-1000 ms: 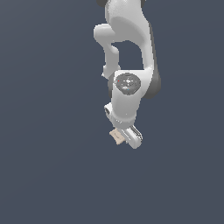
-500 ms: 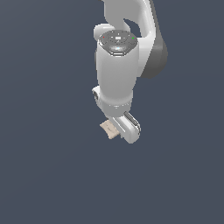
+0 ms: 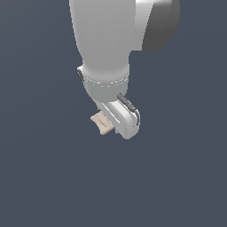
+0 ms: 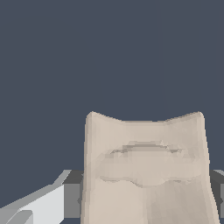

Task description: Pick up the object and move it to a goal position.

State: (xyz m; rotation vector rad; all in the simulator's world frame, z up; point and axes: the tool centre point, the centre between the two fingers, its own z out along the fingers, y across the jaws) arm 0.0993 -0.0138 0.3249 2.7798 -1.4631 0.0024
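Observation:
The object (image 3: pixel 101 123) is a small beige angular block with a notched shape. In the exterior view it pokes out from behind the white hand of the arm, on the exterior view's left side of it. My gripper (image 3: pixel 111 125) is shut on the object and holds it in the air above the dark floor. In the wrist view the object (image 4: pixel 144 170) fills the near part of the picture, with a shallow groove across its face, and one white finger (image 4: pixel 39 205) shows beside it.
The white arm (image 3: pixel 104 40) fills the upper middle of the exterior view, with a dark joint cover (image 3: pixel 159 26) on the exterior view's right. The plain dark grey-blue floor (image 3: pixel 44 177) lies all around.
The arm has come much nearer to the exterior camera and looks larger. The object has stayed in the gripper throughout.

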